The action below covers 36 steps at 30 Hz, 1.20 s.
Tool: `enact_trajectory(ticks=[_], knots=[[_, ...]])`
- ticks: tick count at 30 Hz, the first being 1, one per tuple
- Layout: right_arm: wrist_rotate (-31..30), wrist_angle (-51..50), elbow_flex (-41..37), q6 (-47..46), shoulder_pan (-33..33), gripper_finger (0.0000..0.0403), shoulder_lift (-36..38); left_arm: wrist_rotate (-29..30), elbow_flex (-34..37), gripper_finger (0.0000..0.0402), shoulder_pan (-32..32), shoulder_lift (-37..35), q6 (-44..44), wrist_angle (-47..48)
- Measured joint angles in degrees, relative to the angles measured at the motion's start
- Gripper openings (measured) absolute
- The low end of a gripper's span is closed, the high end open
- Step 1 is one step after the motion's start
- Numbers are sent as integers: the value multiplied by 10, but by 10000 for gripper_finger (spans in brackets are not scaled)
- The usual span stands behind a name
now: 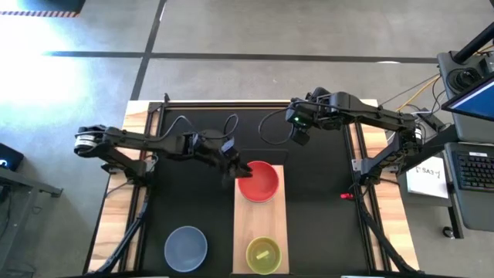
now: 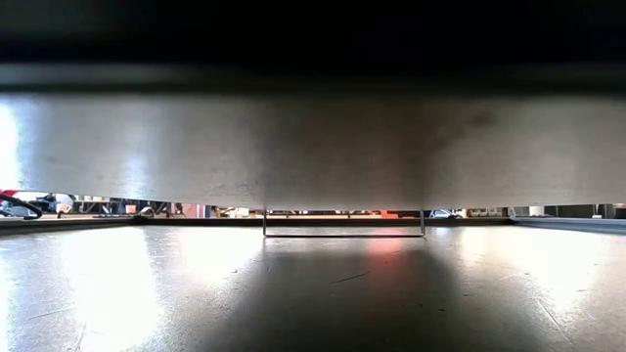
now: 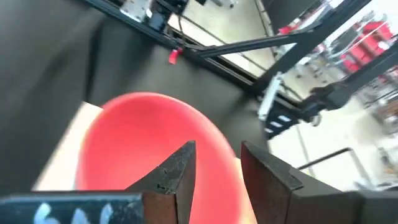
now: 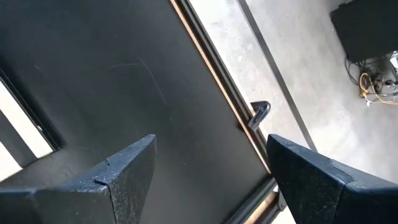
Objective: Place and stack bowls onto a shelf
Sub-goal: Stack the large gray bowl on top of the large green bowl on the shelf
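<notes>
A red bowl [image 1: 259, 182] sits on the far end of the pale wooden shelf board [image 1: 260, 222]. A yellow bowl [image 1: 263, 255] sits on the board's near end. A grey-blue bowl [image 1: 186, 248] rests on the black tabletop left of the board. My left gripper [image 1: 238, 171] is at the red bowl's left rim and open; the bowl also shows in the left wrist view [image 3: 137, 149]. My right gripper [image 1: 299, 137] hangs open and empty over the table's far part, right of the board. The other bowls show in the high view. My left gripper [image 3: 217, 146] holds nothing. The fingers come slanting down from the table's left. The bowl sits upright with its bottom on the board.
Black cables [image 1: 231, 127] lie on the far part of the tabletop. Wooden strips and black frame rails [image 1: 356, 166] run along the table's left and right sides. In the low view a broad grey surface [image 2: 313, 147] close to the camera hides most of the table.
</notes>
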State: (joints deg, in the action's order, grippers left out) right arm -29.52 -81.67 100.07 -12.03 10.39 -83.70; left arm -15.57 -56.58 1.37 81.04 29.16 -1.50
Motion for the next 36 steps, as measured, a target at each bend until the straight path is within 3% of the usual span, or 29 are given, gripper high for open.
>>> enact_trajectory(ticks=[5, 13, 18, 25, 31, 36], knots=[[0, -22, 0, -16, 0, 292, 0, 0, 0, 101, -54, -10, 87, 33], [0, -24, 0, -33, 0, 292, 0, 4, 0, 90, -173, -26, 241, 197], [0, -27, 0, -53, 0, 292, 0, 73, 0, 88, -271, -27, 336, 320], [0, -41, 0, -73, 0, 292, 0, 21, 0, 88, -330, -28, 446, 518], [0, -51, 0, -75, 0, 292, 0, 62, 0, 88, -397, -24, 506, 542], [0, -51, 0, -75, 0, 292, 0, 80, 0, 88, -416, -6, 528, 546]])
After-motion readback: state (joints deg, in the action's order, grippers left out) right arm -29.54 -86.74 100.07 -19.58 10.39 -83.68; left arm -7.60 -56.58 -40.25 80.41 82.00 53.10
